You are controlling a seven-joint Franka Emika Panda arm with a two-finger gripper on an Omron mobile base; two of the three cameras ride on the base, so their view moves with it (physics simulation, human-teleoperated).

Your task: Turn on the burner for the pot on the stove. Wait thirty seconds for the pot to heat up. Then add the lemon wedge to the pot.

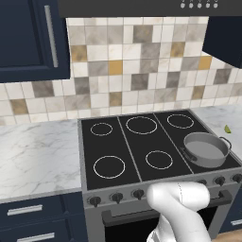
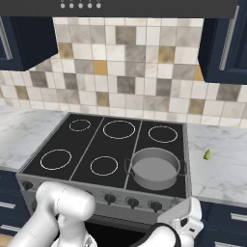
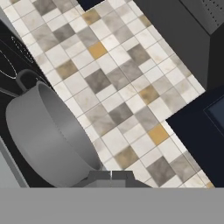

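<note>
The grey pot (image 1: 206, 149) (image 2: 154, 168) sits on the front right burner of the black stove (image 1: 134, 142) (image 2: 94, 144). On the marble counter to the right of the stove lies the small yellow-green lemon wedge (image 1: 227, 128) (image 2: 207, 154). A row of dark knobs (image 1: 116, 197) (image 2: 132, 202) runs along the steel front. My white hand (image 2: 185, 218) hangs low at the right end of that front, just below the knobs. In the hand view my gripper (image 3: 111, 176) is shut with nothing in it, and the pot (image 3: 48, 131) looms close at the left.
Marble counters (image 1: 33, 156) (image 2: 219, 169) flank the stove. Dark blue wall cabinets (image 1: 28, 38) (image 2: 224, 43) hang at both sides, with a range hood (image 2: 120, 7) overhead. Blue drawers (image 1: 33, 215) sit under the left counter. A tiled backsplash (image 3: 113, 87) stands behind.
</note>
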